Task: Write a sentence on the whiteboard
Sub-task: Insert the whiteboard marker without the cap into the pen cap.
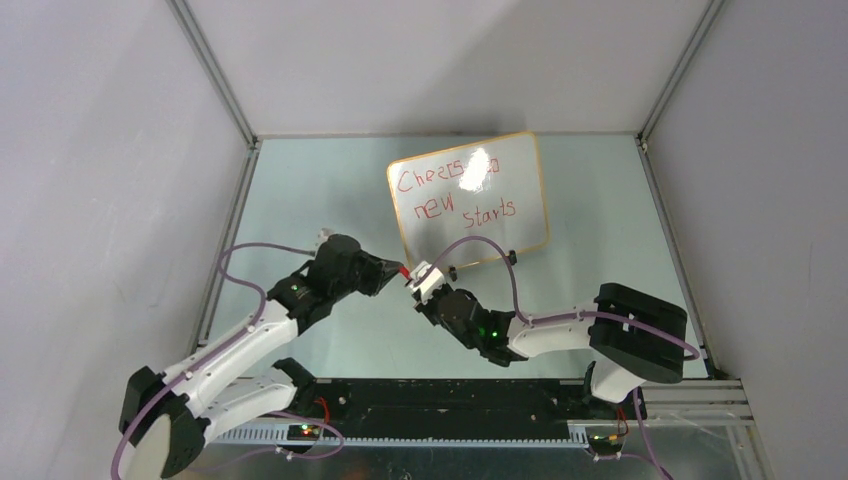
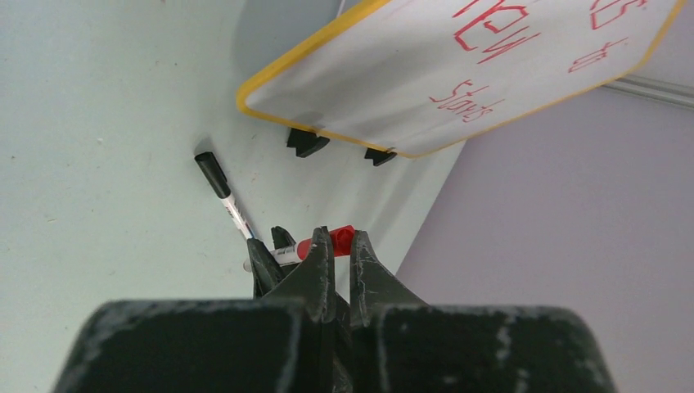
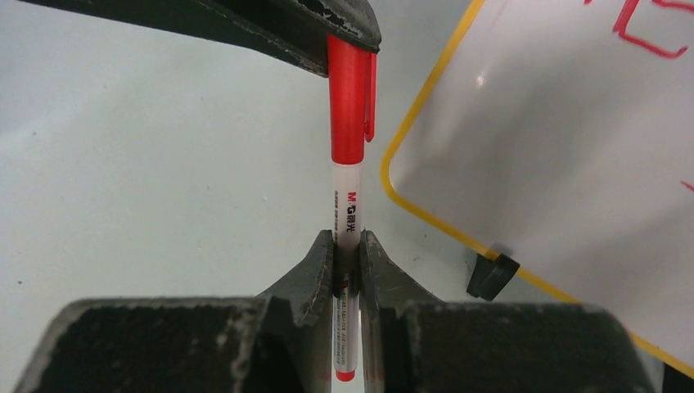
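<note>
The red marker (image 3: 347, 192), judged light and slick, is clamped at its barrel by the right hand (image 3: 347, 240) and at its cap (image 3: 350, 98) by the left hand (image 2: 340, 239) (mid-barrel suits best).

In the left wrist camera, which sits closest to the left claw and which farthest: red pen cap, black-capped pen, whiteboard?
1. red pen cap, pinched in the left gripper itself.
2. black-capped pen, lying on the table ahead-left.
3. whiteboard, standing farthest back, ahead and right.
</note>
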Motion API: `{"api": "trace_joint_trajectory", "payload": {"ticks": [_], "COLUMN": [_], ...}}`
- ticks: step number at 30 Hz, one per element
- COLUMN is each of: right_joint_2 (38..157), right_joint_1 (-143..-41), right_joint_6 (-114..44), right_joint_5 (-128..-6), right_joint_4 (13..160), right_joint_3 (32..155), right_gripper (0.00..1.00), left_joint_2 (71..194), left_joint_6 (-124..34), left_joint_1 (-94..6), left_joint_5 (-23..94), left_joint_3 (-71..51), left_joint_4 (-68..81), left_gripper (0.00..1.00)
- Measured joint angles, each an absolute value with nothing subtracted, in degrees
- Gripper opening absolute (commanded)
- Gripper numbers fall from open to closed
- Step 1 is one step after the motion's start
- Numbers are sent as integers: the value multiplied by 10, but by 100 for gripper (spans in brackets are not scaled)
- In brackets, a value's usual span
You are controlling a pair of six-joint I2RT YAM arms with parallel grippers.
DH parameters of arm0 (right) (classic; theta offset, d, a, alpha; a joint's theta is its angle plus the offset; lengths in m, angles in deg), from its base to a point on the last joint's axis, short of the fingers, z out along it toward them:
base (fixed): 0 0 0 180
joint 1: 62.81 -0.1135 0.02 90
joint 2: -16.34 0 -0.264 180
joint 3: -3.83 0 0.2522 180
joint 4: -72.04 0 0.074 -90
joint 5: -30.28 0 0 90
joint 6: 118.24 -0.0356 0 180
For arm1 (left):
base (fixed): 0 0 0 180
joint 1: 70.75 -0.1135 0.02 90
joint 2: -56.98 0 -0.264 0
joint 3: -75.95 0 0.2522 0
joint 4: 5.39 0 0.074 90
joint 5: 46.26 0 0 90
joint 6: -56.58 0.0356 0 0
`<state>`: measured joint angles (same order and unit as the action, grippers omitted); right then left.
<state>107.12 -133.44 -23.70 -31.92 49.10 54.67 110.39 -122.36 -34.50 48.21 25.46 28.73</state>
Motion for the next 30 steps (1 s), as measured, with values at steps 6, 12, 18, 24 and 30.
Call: {"api": "trace_joint_trajectory", "payload": {"ticks": [6, 12, 18, 24, 30], "right_joint_2": [1071, 1071, 1068, 1060, 1073], "right_joint_1": [-1329, -1328, -1322, -1313, -1296], "right_joint_6": [-252, -257, -276, -327, -378], "right_joint_5": [-331, -340, -375, -420, -423], "right_joint_4": [519, 520, 523, 517, 548], "right_joint_3": [542, 542, 542, 562, 653], "right_gripper": [0, 0, 0, 0, 0], "left_joint_2": [1131, 1123, 1110, 1083, 1006], "left_joint_6": [-1223, -1219, -1204, -1138, -1053], "left_joint_1": [-329, -321, -325, -421, -534], "left_joint_5": [496, 511, 524, 470, 486], "left_joint_3": [259, 264, 264, 278, 294], "left_joint_4": [277, 278, 308, 335, 409], "left_gripper": [0, 0, 14, 86, 99]}}
